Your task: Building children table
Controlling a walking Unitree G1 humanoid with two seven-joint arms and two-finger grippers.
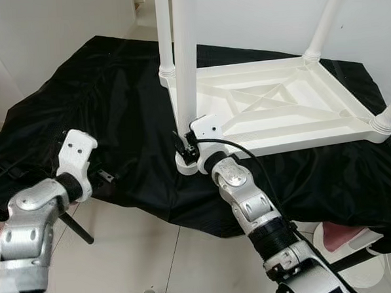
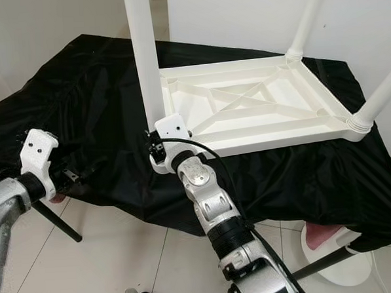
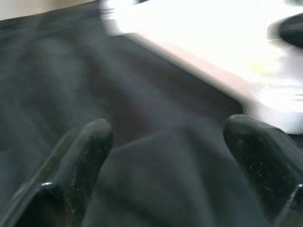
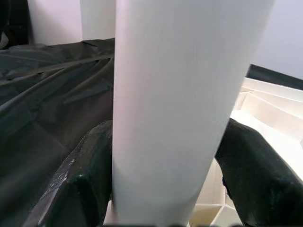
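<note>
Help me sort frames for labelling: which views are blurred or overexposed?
Left wrist view: motion-blurred, white tabletop blown out, left gripper open over the black cloth. Right wrist view: sharp, right gripper around the table leg. Eye views: clear, evenly lit.

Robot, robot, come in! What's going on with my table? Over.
Right pincer shut on near table leg. Left pincer open over black cloth. Table upside down. Nothing blocking.

A black cloth [image 1: 115, 118] covers the low counter, its edge hanging toward the tiled floor [image 1: 123, 268]. On the cloth lies a white upturned table [image 1: 279, 109], legs standing up.
</note>
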